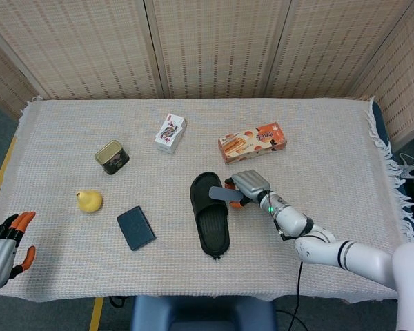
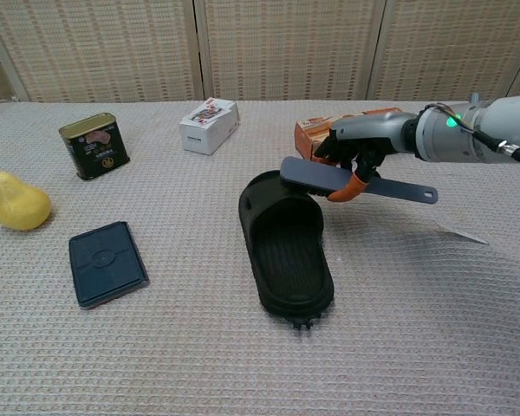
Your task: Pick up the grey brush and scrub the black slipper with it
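A black slipper [image 1: 210, 213] [image 2: 286, 246] lies near the table's middle, toe end toward the back. My right hand [image 1: 249, 186] [image 2: 364, 147] grips the grey brush [image 1: 225, 194] [image 2: 316, 177] by its handle, which sticks out to the right. The brush head hovers at the slipper's toe strap; I cannot tell whether it touches. My left hand [image 1: 5, 243] hovers at the table's front left corner with fingers apart, holding nothing, far from the slipper.
A yellow pear [image 1: 89, 201] [image 2: 17, 203] and a dark blue case [image 1: 136, 227] [image 2: 107, 262] lie left of the slipper. A tin can [image 1: 112, 156] [image 2: 94, 146], a card box [image 1: 170, 132] [image 2: 209, 126] and an orange snack box [image 1: 252, 142] sit farther back.
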